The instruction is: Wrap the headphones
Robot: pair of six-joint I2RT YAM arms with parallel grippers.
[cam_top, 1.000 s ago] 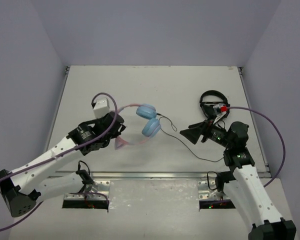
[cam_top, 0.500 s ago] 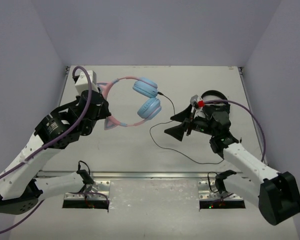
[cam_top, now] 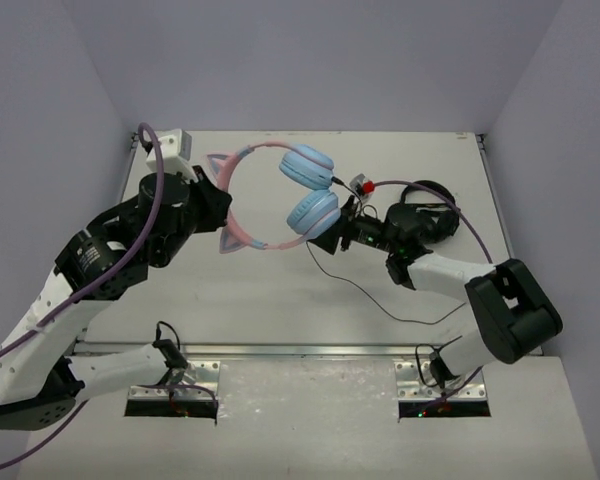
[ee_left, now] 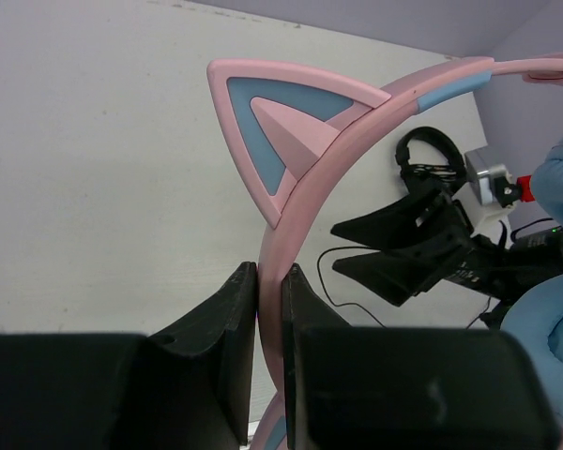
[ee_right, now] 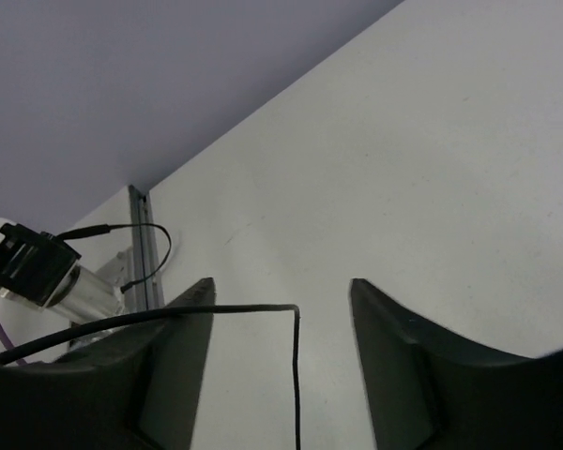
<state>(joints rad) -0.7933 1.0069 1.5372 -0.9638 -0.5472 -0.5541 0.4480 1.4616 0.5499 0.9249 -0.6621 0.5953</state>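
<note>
White tabletop (cam_top: 280,310) boxed in by lavender walls. Nearest, at its front edge, metal mounting plates (cam_top: 175,385), with both arm bases fully in the frame. Further in, thin black cable (cam_top: 355,286) trailing loose across the surface, its near end hard to follow under the right arm. Beyond that, left gripper (cam_top: 216,210) clamped tight on the pink headband of the headphones (cam_top: 313,212), right beside one cat ear (ee_left: 281,122). Whole set held up off the table, light blue ear cups hanging toward the middle. From the left wrist, only part of the band and parts of both cups in frame. Right gripper (cam_top: 330,238) just beside the lower ear cup, fingers spread wide, cable crossing the gap between them unpinched; contact with the cup impossible to judge. Farthest right, all-black headphones (cam_top: 428,200) half hidden behind the right arm.
</note>
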